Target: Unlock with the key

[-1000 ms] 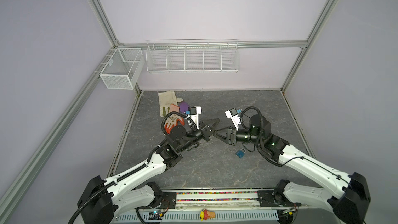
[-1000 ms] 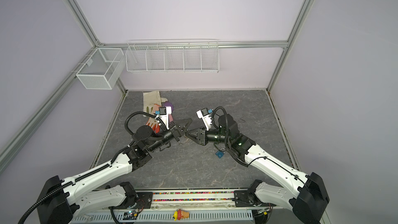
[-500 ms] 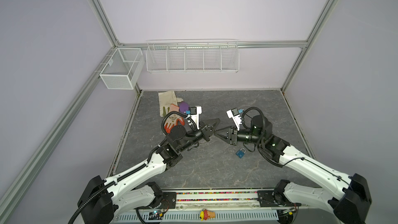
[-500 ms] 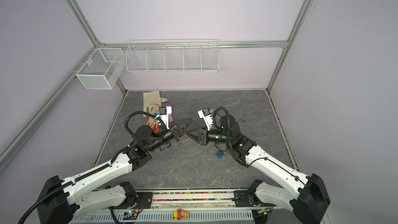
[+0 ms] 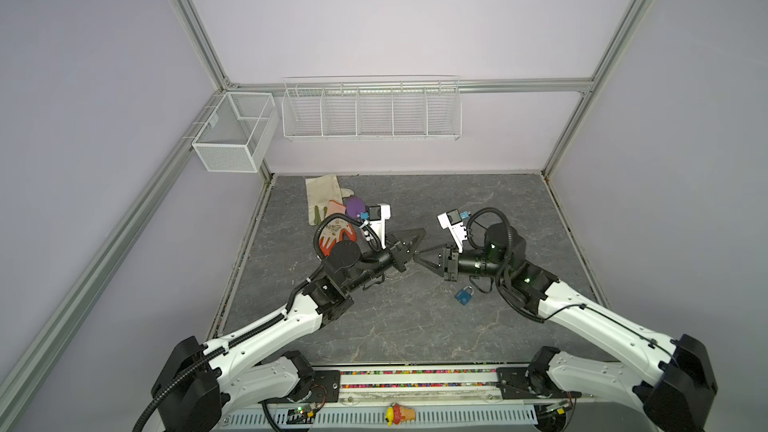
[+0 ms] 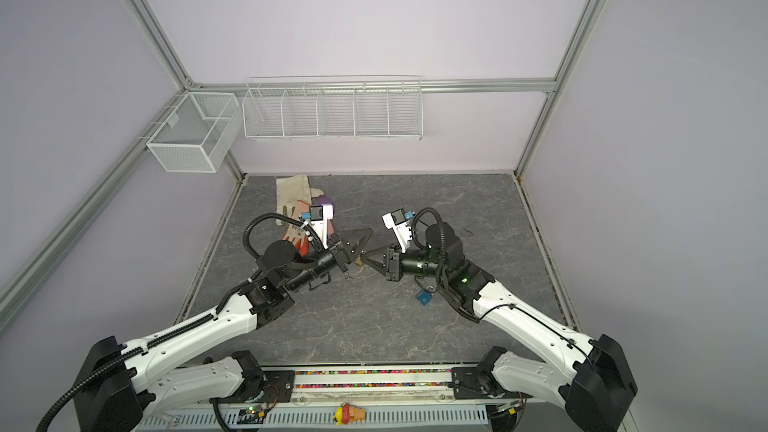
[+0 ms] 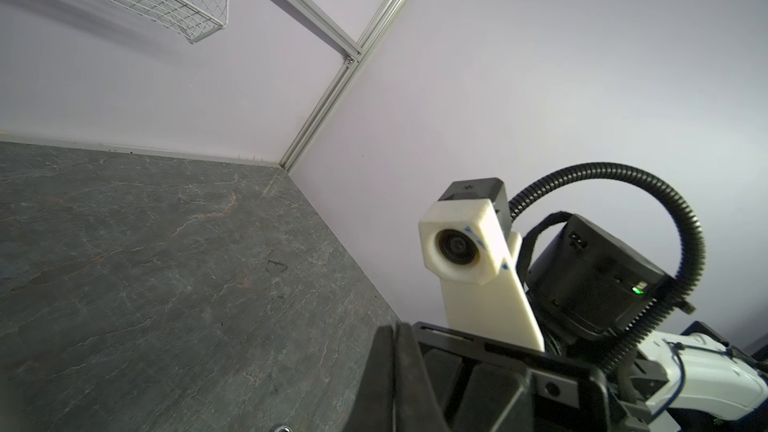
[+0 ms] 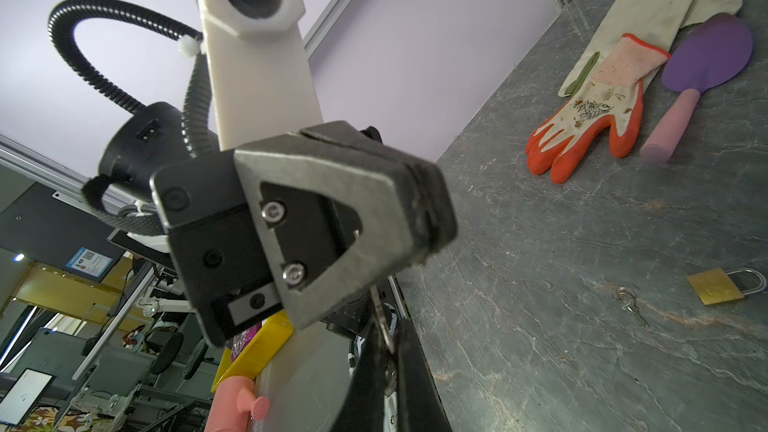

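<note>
Overhead, in both top views, the left gripper (image 5: pixel 414 251) and the right gripper (image 5: pixel 418 256) meet tip to tip above the grey table (image 5: pixel 395 326). Both are closed. The key between them is too small to make out from up there. A blue padlock (image 5: pixel 464 296) lies flat under the right gripper's wrist, well behind its fingertips.

From the left wrist, the camera sees mostly the right arm's wrist camera (image 7: pixel 457 247) and bare table. The key is hidden in this view.

From the right wrist, the key (image 8: pixel 380 317) finally shows. It is a thin silver strip coming out from under the left gripper (image 8: pixel 428 218), whose fingers are pressed together on it. It then runs down into the fingers of the right gripper (image 8: pixel 388 351), which appear pinched on its far end. Its long axis spans the gap from one gripper to the other. Which end is the blade cannot be told for certain, though a ring seems to sit on the right gripper's side. Ahead of the right gripper, beyond its tips, a brass padlock (image 8: pixel 717 286) lies flat with a loose key (image 8: pixel 629 303) just beside it. An orange glove (image 8: pixel 582 126) lies farther off.

The key looks light, stiff and slick, so it is likely to twist in a loose pinch. The flat head is the place to hold it, leaving the blade free for the keyhole. Which padlock it fits cannot be told.
</note>
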`<state>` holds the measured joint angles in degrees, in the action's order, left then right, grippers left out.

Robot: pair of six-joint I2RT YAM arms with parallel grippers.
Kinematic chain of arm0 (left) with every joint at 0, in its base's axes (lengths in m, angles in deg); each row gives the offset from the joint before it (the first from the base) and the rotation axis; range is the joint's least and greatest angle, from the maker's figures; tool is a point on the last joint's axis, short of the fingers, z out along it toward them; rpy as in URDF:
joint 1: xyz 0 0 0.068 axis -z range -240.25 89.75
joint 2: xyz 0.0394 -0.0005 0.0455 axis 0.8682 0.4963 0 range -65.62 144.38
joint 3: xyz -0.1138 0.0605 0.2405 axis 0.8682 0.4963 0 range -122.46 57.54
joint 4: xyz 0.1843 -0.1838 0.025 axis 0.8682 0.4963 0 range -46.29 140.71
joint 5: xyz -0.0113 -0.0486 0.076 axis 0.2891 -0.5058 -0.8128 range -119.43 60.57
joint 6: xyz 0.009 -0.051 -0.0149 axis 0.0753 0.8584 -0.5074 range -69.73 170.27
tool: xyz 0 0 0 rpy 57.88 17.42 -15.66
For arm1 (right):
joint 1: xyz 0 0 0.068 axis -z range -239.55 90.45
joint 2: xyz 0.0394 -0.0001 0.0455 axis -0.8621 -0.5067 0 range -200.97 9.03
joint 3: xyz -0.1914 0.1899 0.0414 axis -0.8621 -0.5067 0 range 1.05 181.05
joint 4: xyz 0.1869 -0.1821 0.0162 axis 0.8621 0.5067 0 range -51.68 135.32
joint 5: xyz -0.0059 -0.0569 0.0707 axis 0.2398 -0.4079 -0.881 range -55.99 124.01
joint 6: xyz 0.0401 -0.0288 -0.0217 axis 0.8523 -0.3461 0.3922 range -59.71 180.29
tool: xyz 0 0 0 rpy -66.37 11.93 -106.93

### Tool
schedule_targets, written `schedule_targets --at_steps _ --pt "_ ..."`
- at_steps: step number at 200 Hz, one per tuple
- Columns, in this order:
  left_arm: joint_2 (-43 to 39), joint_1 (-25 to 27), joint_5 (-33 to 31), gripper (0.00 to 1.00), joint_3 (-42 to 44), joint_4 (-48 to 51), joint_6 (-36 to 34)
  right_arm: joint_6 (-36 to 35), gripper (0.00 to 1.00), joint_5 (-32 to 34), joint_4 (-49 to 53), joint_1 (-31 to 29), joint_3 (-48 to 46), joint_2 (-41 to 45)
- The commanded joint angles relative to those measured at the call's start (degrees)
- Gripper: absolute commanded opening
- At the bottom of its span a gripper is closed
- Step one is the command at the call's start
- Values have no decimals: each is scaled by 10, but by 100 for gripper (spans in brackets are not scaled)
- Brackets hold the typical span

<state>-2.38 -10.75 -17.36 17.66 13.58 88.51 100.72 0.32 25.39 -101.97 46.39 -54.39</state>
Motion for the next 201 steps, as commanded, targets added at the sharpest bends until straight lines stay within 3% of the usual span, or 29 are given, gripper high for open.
schedule_targets --at_steps 1,46,72,100,160,201 --pt "7 -1 7 0 -22 -14 2 -5 6 -6 -26 1 -8 11" --pt "10 -1 4 0 -31 3 4 -17 6 6 -27 2 -13 18" --pt "4 -1 -12 31 -34 17 1 -45 6 32 24 4 -10 30" --pt "-11 -1 -47 46 -30 40 -1 -67 6 29 67 12 -11 39" --pt "-43 -1 -167 54 -21 188 17 -82 6 -18 196 79 -24 65" --pt "-29 12 -187 61 -31 301 38 -99 6 51 342 155 -32 123"
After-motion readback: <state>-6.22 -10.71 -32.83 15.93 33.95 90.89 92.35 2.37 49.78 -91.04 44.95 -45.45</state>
